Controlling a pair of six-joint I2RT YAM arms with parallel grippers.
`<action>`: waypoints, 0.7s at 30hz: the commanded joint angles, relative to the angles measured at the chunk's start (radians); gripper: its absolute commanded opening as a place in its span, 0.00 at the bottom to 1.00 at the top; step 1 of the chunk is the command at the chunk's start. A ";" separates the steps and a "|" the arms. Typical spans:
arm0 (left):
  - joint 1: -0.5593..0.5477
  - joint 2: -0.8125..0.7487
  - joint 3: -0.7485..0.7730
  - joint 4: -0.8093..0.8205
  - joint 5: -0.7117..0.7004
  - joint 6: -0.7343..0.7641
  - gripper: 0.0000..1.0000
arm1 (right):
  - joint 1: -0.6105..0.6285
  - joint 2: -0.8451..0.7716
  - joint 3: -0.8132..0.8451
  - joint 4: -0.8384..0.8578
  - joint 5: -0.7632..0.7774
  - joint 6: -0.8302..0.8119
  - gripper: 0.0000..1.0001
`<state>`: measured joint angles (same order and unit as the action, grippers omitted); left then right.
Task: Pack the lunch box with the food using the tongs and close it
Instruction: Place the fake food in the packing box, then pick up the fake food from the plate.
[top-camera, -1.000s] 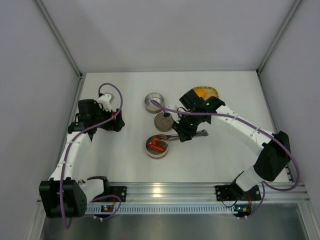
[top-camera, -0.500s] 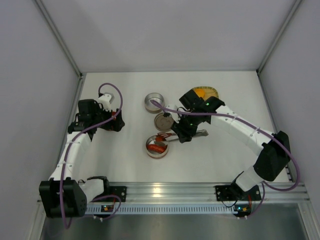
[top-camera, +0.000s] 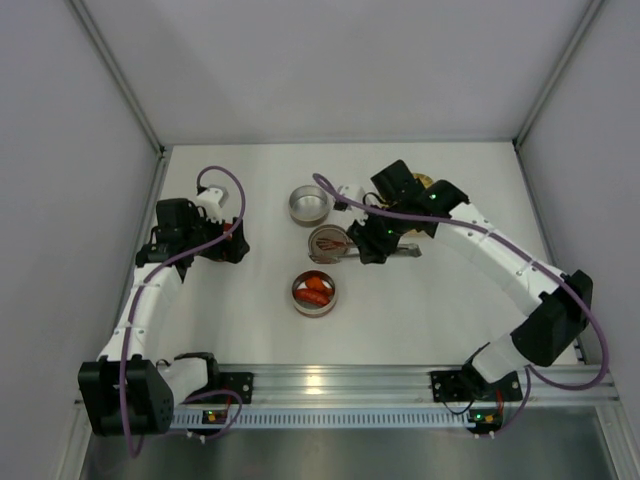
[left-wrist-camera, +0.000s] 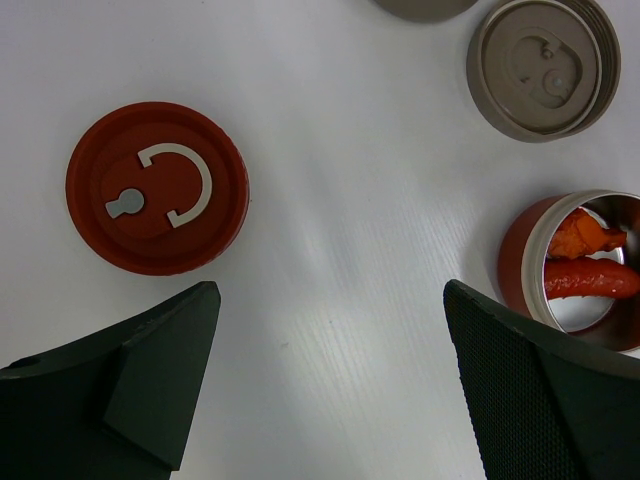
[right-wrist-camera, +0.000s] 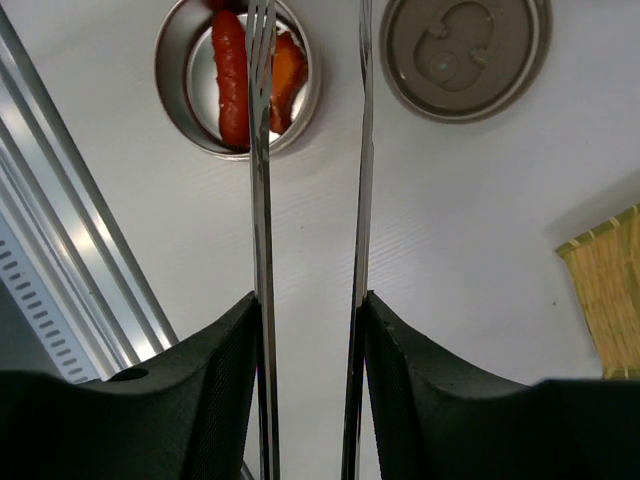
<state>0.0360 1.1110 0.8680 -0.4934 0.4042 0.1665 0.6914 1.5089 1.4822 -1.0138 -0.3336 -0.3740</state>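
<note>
The lunch box is a round steel tin with a red wall, also seen in the right wrist view and the left wrist view. Two red pieces of food lie inside it. My right gripper, part open, holds the silver tongs, one finger pressing each arm. The tong tips stand apart and empty, high over the tin and the grey lid. My left gripper hangs open over bare table, next to the red lid.
A second empty steel tin stands behind the grey lid. The woven yellow tray lies at the back right, mostly hidden under my right arm. The aluminium rail runs along the near edge.
The tongs held a red piece over the tin; it now lies in the tin. My right gripper has pulled back and away from the tin with the tongs. The left arm has not moved.
</note>
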 joint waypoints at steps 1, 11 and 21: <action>0.004 -0.010 0.035 0.016 0.021 0.004 0.98 | -0.090 -0.042 0.053 0.047 0.016 0.024 0.42; 0.004 0.001 0.043 0.013 0.028 0.004 0.99 | -0.411 0.080 0.153 0.067 0.114 0.004 0.42; 0.004 0.013 0.039 0.019 0.022 0.005 0.98 | -0.624 0.252 0.205 0.095 -0.028 0.136 0.39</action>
<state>0.0360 1.1122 0.8680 -0.4934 0.4072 0.1665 0.1150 1.7485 1.6318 -0.9764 -0.2787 -0.2970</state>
